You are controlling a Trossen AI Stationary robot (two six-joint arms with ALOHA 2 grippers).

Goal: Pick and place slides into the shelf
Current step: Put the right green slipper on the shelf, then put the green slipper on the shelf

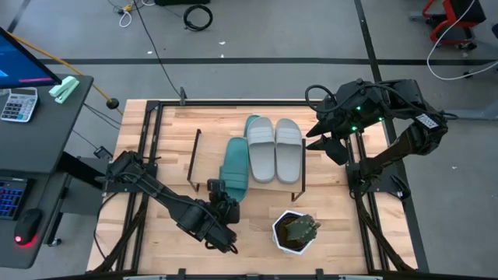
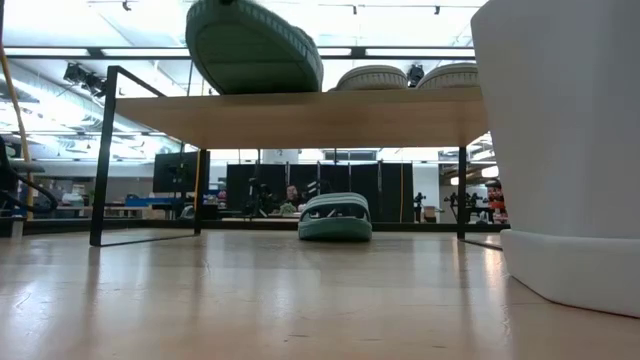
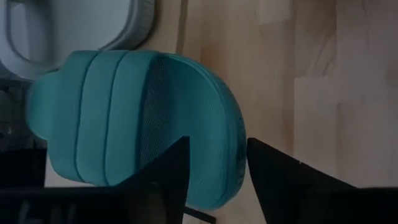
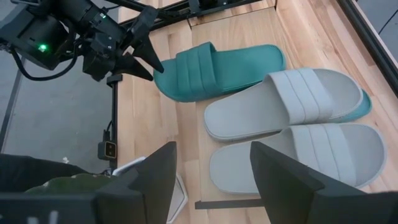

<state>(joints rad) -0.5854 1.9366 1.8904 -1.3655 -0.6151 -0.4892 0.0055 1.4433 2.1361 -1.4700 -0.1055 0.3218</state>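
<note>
The shelf (image 1: 210, 155) (image 2: 300, 118) stands mid-table. Two light grey slides (image 1: 261, 148) (image 1: 289, 148) (image 4: 292, 102) lie side by side on its board. One teal slide (image 1: 235, 167) (image 3: 124, 118) (image 4: 217, 68) lies on the board to their left, its near end (image 2: 250, 45) overhanging the near edge. The other teal slide (image 2: 335, 217) (image 1: 250, 119) sits on the table under the shelf's far side. My left gripper (image 1: 222, 189) (image 3: 217, 168) (image 4: 149, 43) is open at the near end of the teal slide on the board. My right gripper (image 1: 331, 144) (image 4: 214, 168) waits open, right of the shelf. My left gripper comes angled down from the table's near side at the teal slide's near end (image 3: 211, 143). One finger (image 3: 168, 180) stands over the footbed and the other (image 3: 273, 180) beside the rim. I cannot tell whether either touches it.
A white hexagonal plant pot (image 1: 294, 232) (image 2: 570, 150) stands near the table's near edge, right of my left gripper. Black frame rails (image 1: 152, 140) run along the table's sides. A dark desk with a calculator (image 1: 19, 103) is to the left.
</note>
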